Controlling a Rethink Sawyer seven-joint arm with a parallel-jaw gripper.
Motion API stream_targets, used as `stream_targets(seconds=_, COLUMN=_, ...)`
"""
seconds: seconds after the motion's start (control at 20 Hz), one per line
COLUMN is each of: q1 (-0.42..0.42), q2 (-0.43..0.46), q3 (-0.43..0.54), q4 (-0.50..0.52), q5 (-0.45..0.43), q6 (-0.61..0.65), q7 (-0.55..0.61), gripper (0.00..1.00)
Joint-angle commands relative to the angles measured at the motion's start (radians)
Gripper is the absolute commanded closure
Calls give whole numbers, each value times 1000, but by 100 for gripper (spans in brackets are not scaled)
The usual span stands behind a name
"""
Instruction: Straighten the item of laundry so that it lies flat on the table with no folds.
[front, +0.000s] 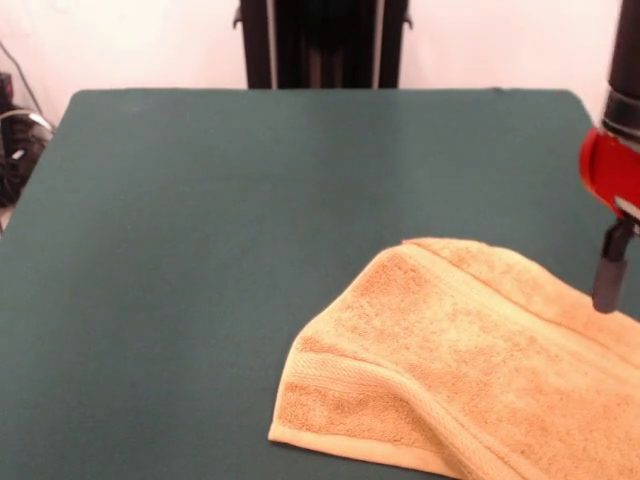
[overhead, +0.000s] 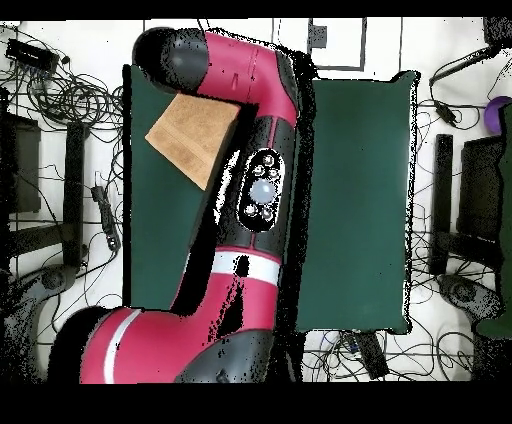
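Observation:
The golden-orange towel (front: 470, 370) lies at the near right of the dark green table (front: 200, 250). It runs off the picture's right and bottom edges. One layer is folded over another, and a woven band runs along its hems. No tag shows. My gripper (front: 609, 285) hangs at the right edge, just above the towel's far right part, mostly cut off by the frame. In the overhead view the towel (overhead: 192, 135) lies near the table's (overhead: 360, 200) top left corner, partly under my arm (overhead: 260, 200), which hides the gripper.
The black pedestal (front: 320, 40) stands at the table's far side. Cables (front: 15, 140) lie off the left edge. In the overhead view cables (overhead: 60, 95) and stands (overhead: 440, 200) surround the table.

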Motion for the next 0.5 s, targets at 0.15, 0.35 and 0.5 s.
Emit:
stream_targets(seconds=0.15, q1=15, q2=-208, q3=172, q4=559, q5=-31, q6=-161, q7=-67, gripper=0)
stream_targets(seconds=0.35, q1=-13, q2=-228, q3=218, q4=644, q5=-62, q6=-204, q7=-150, gripper=0)
stream_targets(seconds=0.5, q1=-43, q2=-216, q3=253, q4=679, q5=-102, q6=-295, q7=-175, gripper=0)
